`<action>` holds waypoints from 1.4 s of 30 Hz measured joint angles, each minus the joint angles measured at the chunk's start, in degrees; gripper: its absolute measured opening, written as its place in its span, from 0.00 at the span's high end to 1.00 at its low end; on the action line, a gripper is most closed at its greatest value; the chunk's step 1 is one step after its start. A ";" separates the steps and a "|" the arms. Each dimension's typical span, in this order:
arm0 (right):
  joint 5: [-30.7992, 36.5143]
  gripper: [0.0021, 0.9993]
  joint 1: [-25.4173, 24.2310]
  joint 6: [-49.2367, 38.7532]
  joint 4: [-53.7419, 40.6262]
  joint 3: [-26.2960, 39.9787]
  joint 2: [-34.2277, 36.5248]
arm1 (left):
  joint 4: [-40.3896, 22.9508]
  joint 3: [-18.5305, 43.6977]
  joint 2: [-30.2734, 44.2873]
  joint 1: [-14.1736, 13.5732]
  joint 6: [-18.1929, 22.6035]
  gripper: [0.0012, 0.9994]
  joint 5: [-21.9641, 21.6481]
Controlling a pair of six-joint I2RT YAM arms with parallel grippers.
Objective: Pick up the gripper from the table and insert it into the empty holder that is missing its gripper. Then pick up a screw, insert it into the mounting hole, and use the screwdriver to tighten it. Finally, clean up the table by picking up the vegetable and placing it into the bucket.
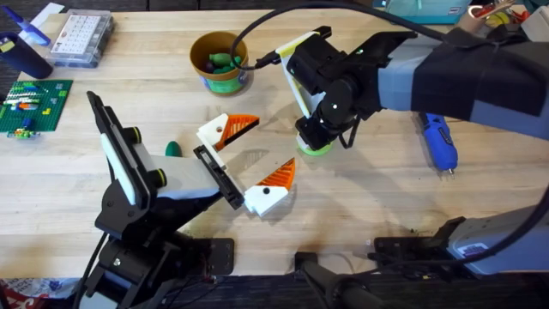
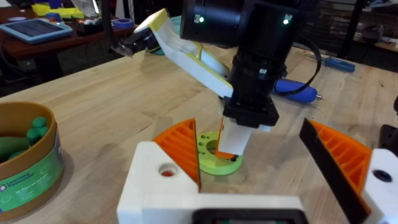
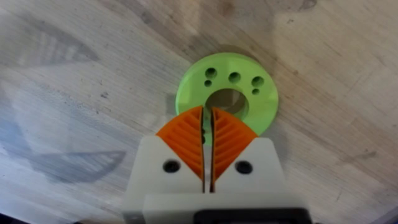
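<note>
Blue pen-shaped screwdriver [image 1: 437,142] lies on the wooden table [image 1: 103,172].

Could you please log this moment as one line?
right gripper: shut over lime disc | left gripper: open, empty | screwdriver: on table

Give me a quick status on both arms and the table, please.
Left gripper jaws open, empty. Right gripper jaws shut over lime disc. Screwdriver untouched on table.
</note>
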 joint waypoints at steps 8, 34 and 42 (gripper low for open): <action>0.17 0.94 -0.21 0.06 -4.00 0.45 -0.74 | 0.00 0.02 0.00 0.00 0.00 0.01 -0.06; 3.38 0.00 -4.52 1.78 -21.82 3.22 -40.16 | 0.01 0.02 0.00 0.00 0.00 0.01 -0.22; 4.08 0.00 -4.52 6.09 -19.19 -1.66 -40.84 | 0.01 0.02 0.00 0.00 0.00 0.01 -0.22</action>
